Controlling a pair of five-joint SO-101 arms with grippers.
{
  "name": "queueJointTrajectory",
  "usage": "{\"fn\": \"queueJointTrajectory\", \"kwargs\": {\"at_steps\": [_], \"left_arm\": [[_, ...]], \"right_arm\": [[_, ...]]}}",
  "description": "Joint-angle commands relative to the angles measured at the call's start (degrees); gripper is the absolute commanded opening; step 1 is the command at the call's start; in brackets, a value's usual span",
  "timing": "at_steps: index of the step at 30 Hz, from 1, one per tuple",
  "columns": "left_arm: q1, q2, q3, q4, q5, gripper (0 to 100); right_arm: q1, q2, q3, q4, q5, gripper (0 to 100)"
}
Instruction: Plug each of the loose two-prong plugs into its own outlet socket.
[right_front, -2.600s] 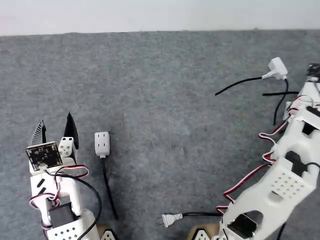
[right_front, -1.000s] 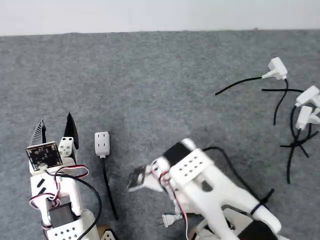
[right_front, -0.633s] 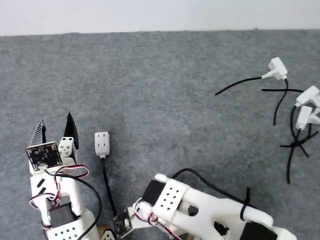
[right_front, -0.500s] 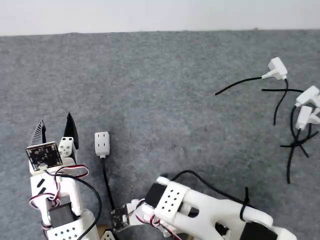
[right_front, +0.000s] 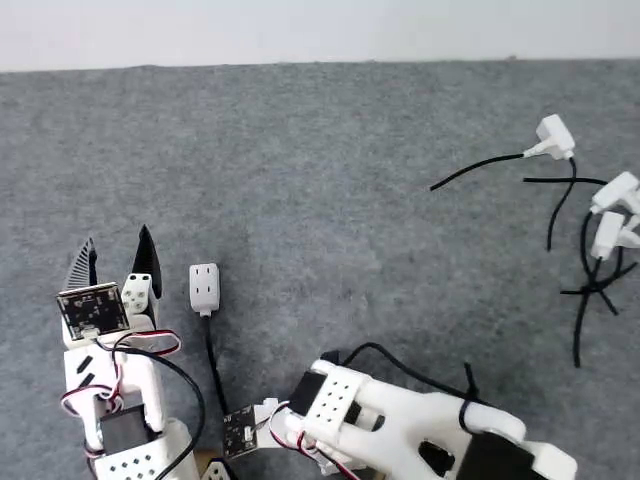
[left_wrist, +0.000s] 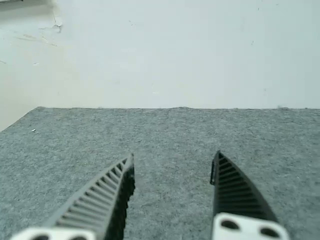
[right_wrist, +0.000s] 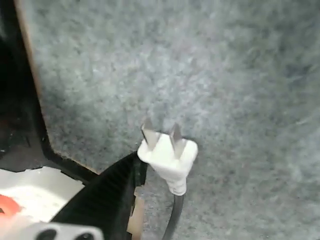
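A white outlet socket (right_front: 204, 287) lies on the grey carpet with its black cord running toward the front edge. Just left of it my left gripper (right_front: 117, 238) (left_wrist: 175, 156) stands open with nothing between its fingers. My right arm (right_front: 400, 425) lies low along the front edge, its wrist pointing left. In the right wrist view a white two-prong plug (right_wrist: 168, 154) rests on the carpet, prongs pointing away, its body against the tip of my right gripper (right_wrist: 131, 172). Three more white plugs (right_front: 555, 135) (right_front: 615, 190) (right_front: 607, 235) lie at the far right.
Tangled black cords (right_front: 585, 275) trail from the plugs at the right edge. A dark finger of my right gripper (right_wrist: 20, 115) is close beside the plug in the right wrist view. A white wall (left_wrist: 165, 50) rises behind the carpet.
My right arm swung from the right edge to the front centre and came down over the plug near the front edge. My left gripper stayed where it was.
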Motion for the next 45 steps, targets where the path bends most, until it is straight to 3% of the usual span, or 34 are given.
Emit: {"fn": "queueJointTrajectory", "kwargs": {"at_steps": [1,5,12,28,32,45], "left_arm": [[0.5,0.3,-0.5,-0.2,-1.1,24],[0.5,0.3,-0.5,-0.2,-1.1,24],[0.5,0.2,-0.5,-0.2,-1.1,24],[0.5,0.2,-0.5,-0.2,-1.1,24],[0.5,0.3,-0.5,-0.3,-1.1,24],[0.5,0.3,-0.5,-0.1,-1.1,24]], "right_arm": [[-0.3,4.7,-0.5,-1.3,-0.9,55.2],[-0.2,7.8,-2.1,-1.4,-2.8,47.9],[-0.6,13.4,-4.7,-2.6,-0.5,6.9],[-0.9,14.6,-5.8,-2.6,-3.3,8.8],[-0.7,14.2,-7.0,-1.4,-1.9,0.9],[5.8,-12.3,-27.3,32.3,-1.8,0.9]]}}
